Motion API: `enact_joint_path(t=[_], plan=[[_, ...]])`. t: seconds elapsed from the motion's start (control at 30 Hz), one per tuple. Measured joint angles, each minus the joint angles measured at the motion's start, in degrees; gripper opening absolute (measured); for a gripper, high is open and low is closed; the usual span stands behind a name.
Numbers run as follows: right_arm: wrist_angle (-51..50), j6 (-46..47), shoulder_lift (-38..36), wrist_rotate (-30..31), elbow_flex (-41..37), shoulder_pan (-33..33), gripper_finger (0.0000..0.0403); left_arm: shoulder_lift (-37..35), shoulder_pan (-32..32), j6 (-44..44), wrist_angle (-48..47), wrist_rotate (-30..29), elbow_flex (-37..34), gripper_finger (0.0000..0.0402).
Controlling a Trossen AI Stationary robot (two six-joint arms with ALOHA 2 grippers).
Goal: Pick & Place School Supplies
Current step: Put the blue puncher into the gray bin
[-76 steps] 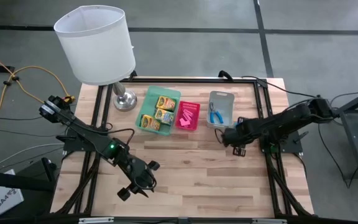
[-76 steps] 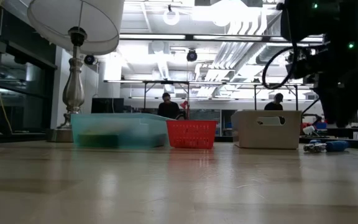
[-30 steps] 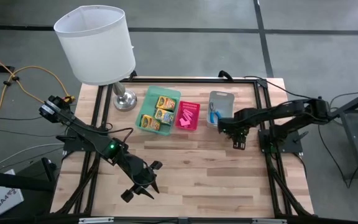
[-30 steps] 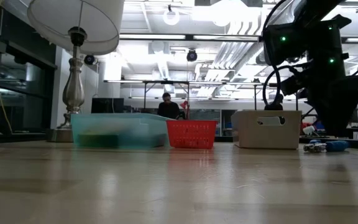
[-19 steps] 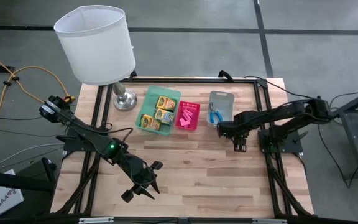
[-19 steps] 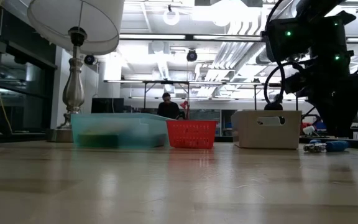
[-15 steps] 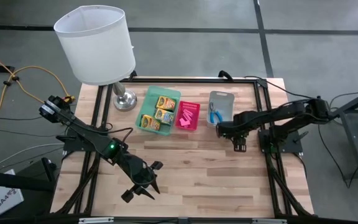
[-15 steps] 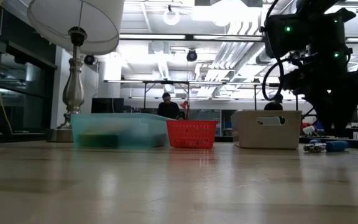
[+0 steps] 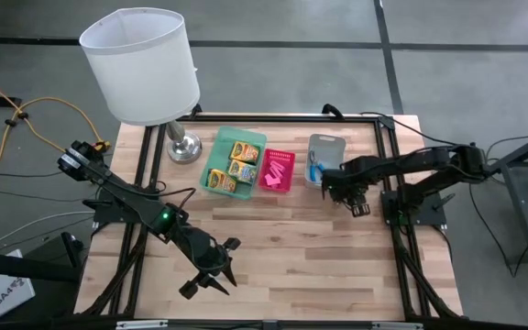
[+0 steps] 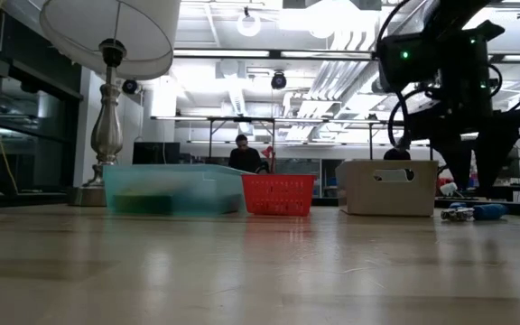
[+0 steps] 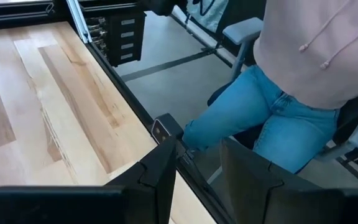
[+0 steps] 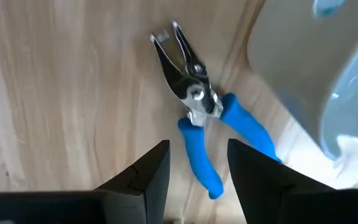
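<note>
The right claw (image 12: 194, 171), fingers apart and empty, is now hovering over the blue-handled tool (image 12: 197, 109) beside the grey tray (image 9: 326, 147), nearing a grasp.

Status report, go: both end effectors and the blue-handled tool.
Right end effector open, above blue-handled tool lying on table beside grey tray. Left end effector open, empty, near table front. Nothing blocking.
</note>
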Motion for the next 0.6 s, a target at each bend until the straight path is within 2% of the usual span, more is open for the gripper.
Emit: enact_joint_path(t=[0.27, 0.6], plan=[[0.5, 0.1, 0.0, -1.3, -3.4, -1.4, 0.0153, 0.0, 0.0, -0.1, 0.0, 0.0, 0.0, 0.0122], [6.7, 0.7, 0.0, -0.8, -6.3, -1.4, 0.0153, 0.0, 0.0, -0.1, 0.0, 0.0, 0.0, 0.0122]])
